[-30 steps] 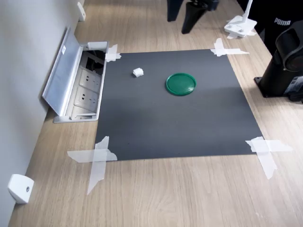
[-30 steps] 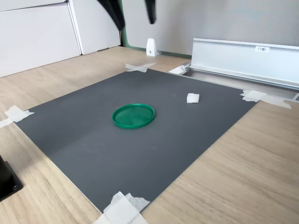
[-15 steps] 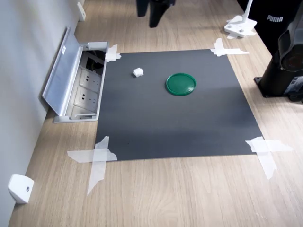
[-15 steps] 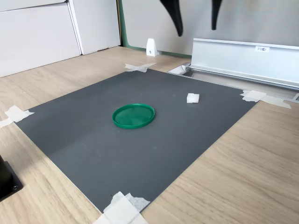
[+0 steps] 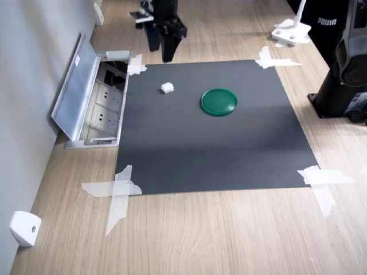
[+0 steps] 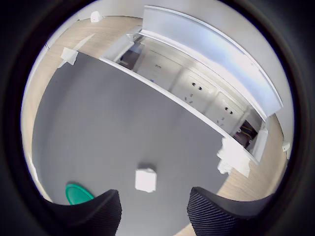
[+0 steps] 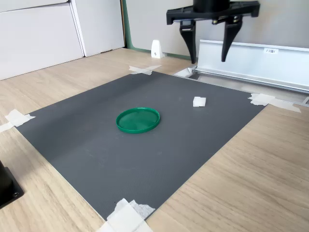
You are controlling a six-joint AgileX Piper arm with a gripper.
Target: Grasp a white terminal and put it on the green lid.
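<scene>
While the pincer (image 7: 208, 61) hangs wide open and empty, the white terminal (image 7: 199, 101) lies below it.

You have a dark grey mat (image 5: 212, 137) taped at its corners with white tape strips (image 5: 117, 192) to a wooden tabletop (image 5: 229, 235). Along the first exterior view's left, an open socket box (image 5: 103, 112) shows its raised aluminium lid (image 7: 251, 60).

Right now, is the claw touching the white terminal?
Apart. In the second exterior view the open claw hangs well above the mat, clear of the white terminal; the wrist view also shows the terminal lying free between the fingertips.
</scene>
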